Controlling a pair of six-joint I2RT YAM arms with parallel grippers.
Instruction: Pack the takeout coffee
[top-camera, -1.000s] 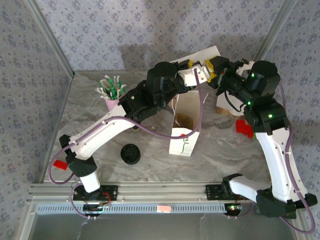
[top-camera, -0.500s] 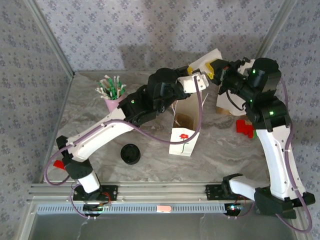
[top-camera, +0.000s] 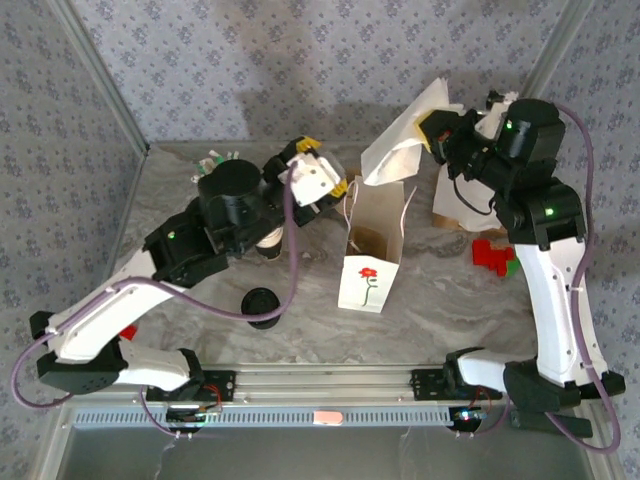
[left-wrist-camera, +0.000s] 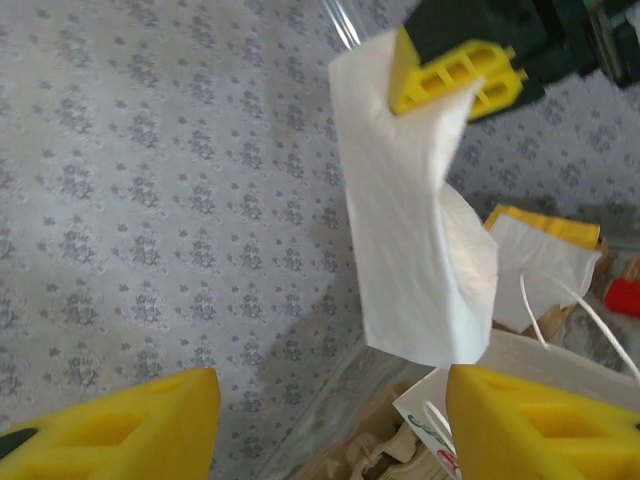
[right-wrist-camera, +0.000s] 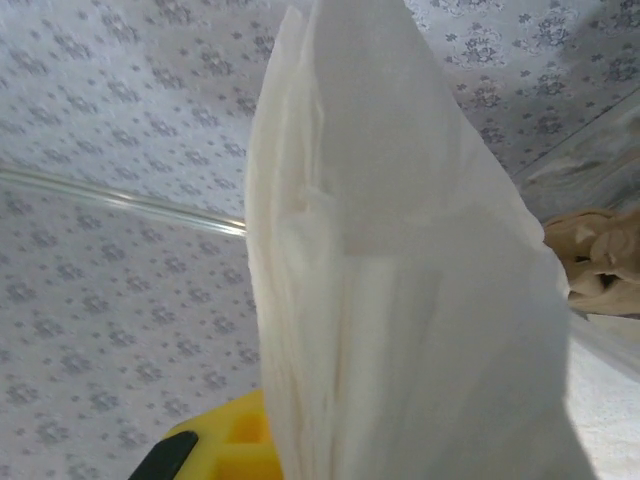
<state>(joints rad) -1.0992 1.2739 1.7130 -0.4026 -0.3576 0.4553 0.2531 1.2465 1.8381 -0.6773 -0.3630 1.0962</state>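
A loose cup lid (top-camera: 262, 305) reads as a black disc on the marble table, near the front left and apart from both grippers. A white paper bag (top-camera: 372, 250) with a red flower stands open mid-table; its rim and handle (left-wrist-camera: 520, 365) show in the left wrist view. My right gripper (top-camera: 436, 128) is shut on a white napkin (top-camera: 405, 135), held in the air above the bag's far end. The napkin (right-wrist-camera: 400, 260) hides all but one yellow finger (right-wrist-camera: 215, 445). My left gripper (top-camera: 338, 186) stands open and empty (left-wrist-camera: 330, 400), left of the bag, facing the napkin (left-wrist-camera: 410, 220).
A cup of stirrers (top-camera: 218, 160) pokes out behind the left arm at the back left. Brown and white paper goods (top-camera: 455, 210) lie at the back right, with a red object (top-camera: 490, 255) in front of them. Patterned walls close in the table.
The left gripper opened, let go of the napkin and drew back to the left, away from the bag. The right gripper shut on the napkin.
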